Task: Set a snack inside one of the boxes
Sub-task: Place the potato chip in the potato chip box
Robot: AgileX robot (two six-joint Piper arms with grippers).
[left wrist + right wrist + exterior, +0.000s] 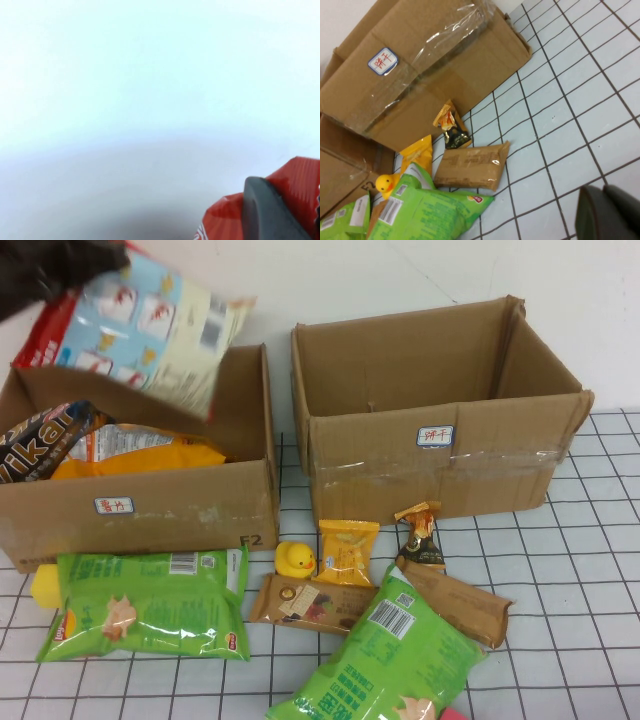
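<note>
My left gripper (45, 275) is at the far left, above the back of the left box (150, 512). It is shut on a blue, white and red snack bag (150, 325) that hangs tilted over that box. In the left wrist view a dark finger (272, 215) presses on the bag's red edge (300, 175). The left box holds a dark bag (40, 445) and an orange bag (140, 452). The right box (440, 465) stands open and looks empty. My right gripper (602, 212) is shut and empty, low over bare table to the right of the snacks; it is out of the high view.
In front of the boxes lie two green bags (150, 605) (385, 665), a yellow duck (296, 560), a small yellow packet (347, 552), two brown packets (310, 602) (460, 605) and a small dark packet (420, 535). The gridded table (580, 640) is bare at the right.
</note>
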